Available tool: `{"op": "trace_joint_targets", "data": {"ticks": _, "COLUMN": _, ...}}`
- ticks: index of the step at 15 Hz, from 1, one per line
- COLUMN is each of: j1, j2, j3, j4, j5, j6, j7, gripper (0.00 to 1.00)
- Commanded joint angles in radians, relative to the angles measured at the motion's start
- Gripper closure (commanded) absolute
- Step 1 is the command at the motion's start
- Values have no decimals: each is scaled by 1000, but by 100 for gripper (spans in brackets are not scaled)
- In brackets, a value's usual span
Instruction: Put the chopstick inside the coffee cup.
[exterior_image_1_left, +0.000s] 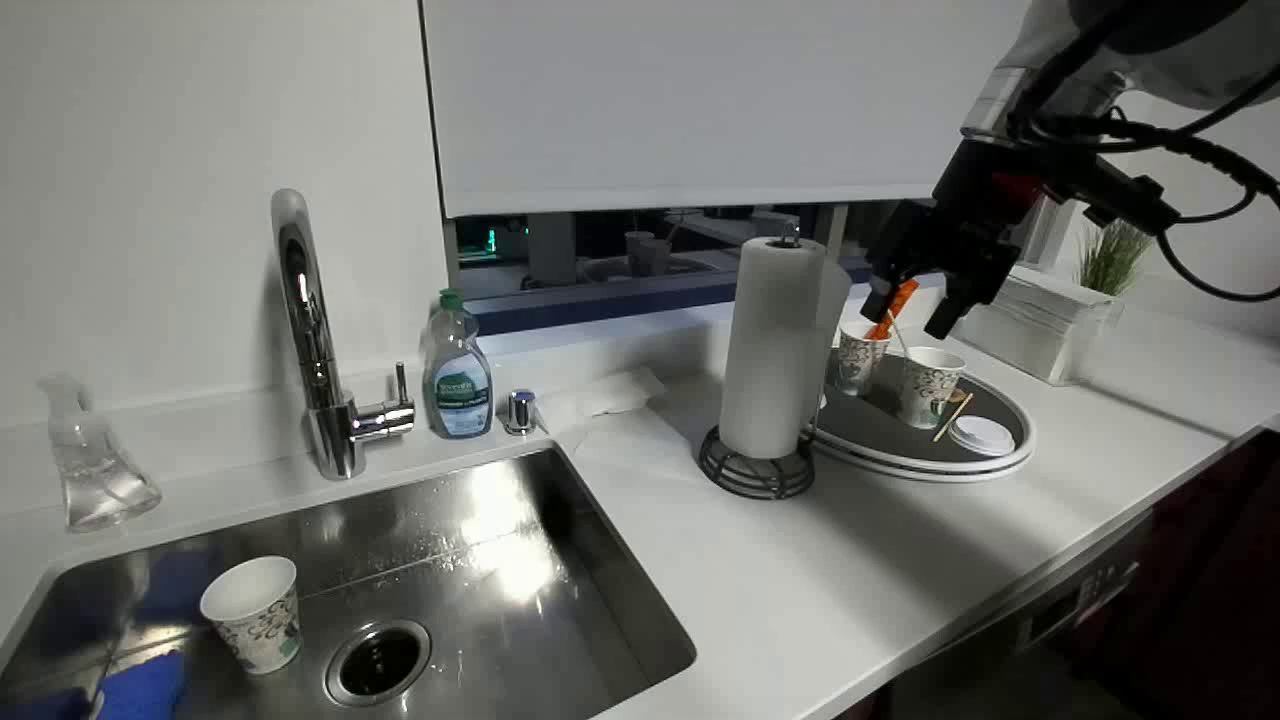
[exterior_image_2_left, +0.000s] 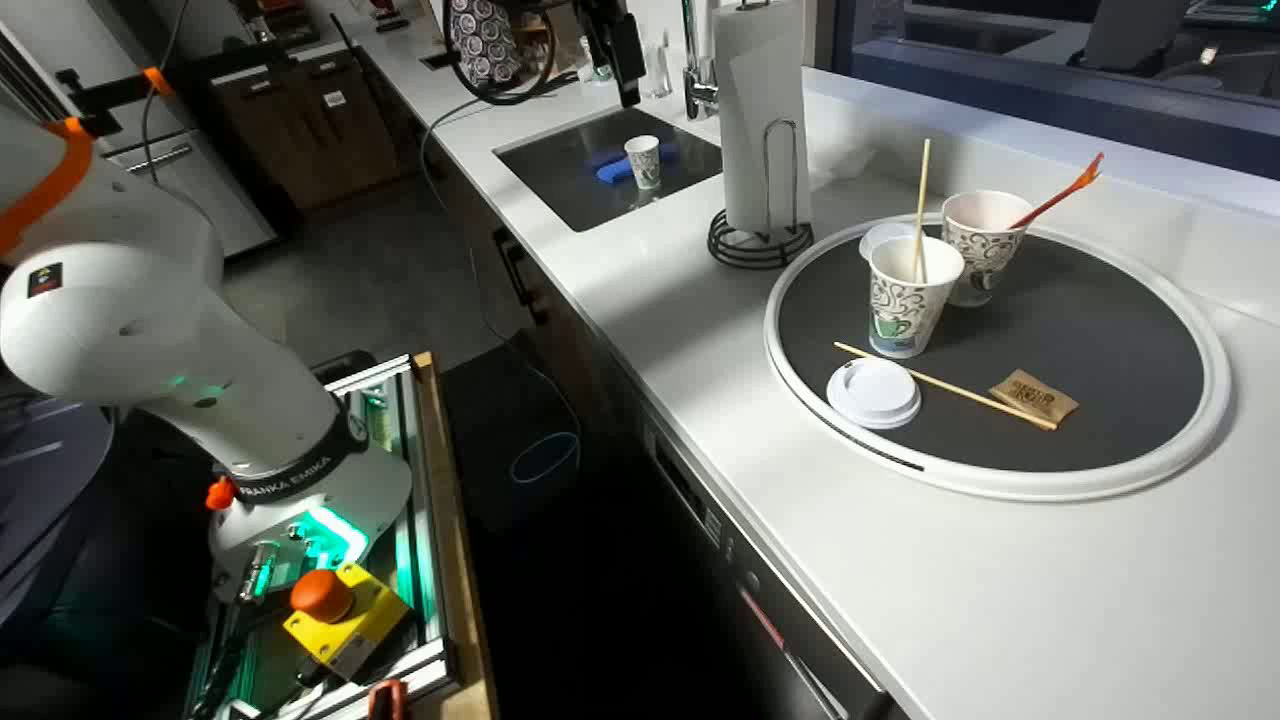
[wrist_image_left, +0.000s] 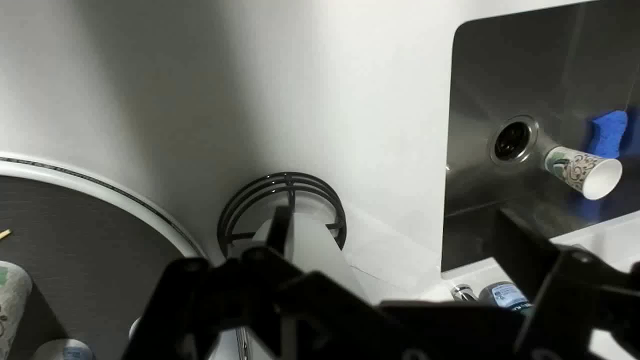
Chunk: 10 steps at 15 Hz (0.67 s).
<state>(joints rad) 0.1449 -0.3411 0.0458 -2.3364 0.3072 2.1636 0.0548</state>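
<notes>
The orange-red chopstick (exterior_image_2_left: 1062, 193) leans in the rear patterned paper cup (exterior_image_2_left: 985, 235) on the round tray; its top looks forked. It also shows in an exterior view (exterior_image_1_left: 893, 308), seen behind my gripper (exterior_image_1_left: 908, 314). A pale wooden stick (exterior_image_2_left: 922, 190) stands in the front paper cup (exterior_image_2_left: 905, 305). Another wooden stick (exterior_image_2_left: 975, 393) lies on the tray. The patterned coffee cups on the tray are in view. My gripper is open and empty, its fingers (wrist_image_left: 398, 220) wide apart in the air, over the paper-towel roll area in the wrist view. The orange-red chopstick is not visible there.
A tall paper-towel roll (exterior_image_1_left: 775, 350) on a wire stand is beside the tray (exterior_image_2_left: 1215, 370). The tray also holds a white lid (exterior_image_2_left: 873, 392) and a brown packet (exterior_image_2_left: 1035, 398). A paper cup (exterior_image_1_left: 258, 615) stands in the sink. Soap bottle (exterior_image_1_left: 460, 380) and faucet (exterior_image_1_left: 310, 340) are behind it.
</notes>
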Motion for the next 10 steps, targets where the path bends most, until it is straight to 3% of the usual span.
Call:
{"op": "trace_joint_targets", "data": {"ticks": 1, "j1": -11, "j2": 0, "j3": 10, "j4": 2, "j5": 3, "j6": -4, "j7": -3, "gripper": 0}}
{"op": "trace_joint_targets", "data": {"ticks": 9, "j1": -11, "j2": -1, "j3": 12, "j4": -2, "j5": 5, "j6": 11, "j7": 0, "gripper": 0}}
{"op": "trace_joint_targets", "data": {"ticks": 10, "j1": -30, "j2": 6, "j3": 22, "j4": -2, "j5": -14, "j6": 49, "j7": 59, "gripper": 0}}
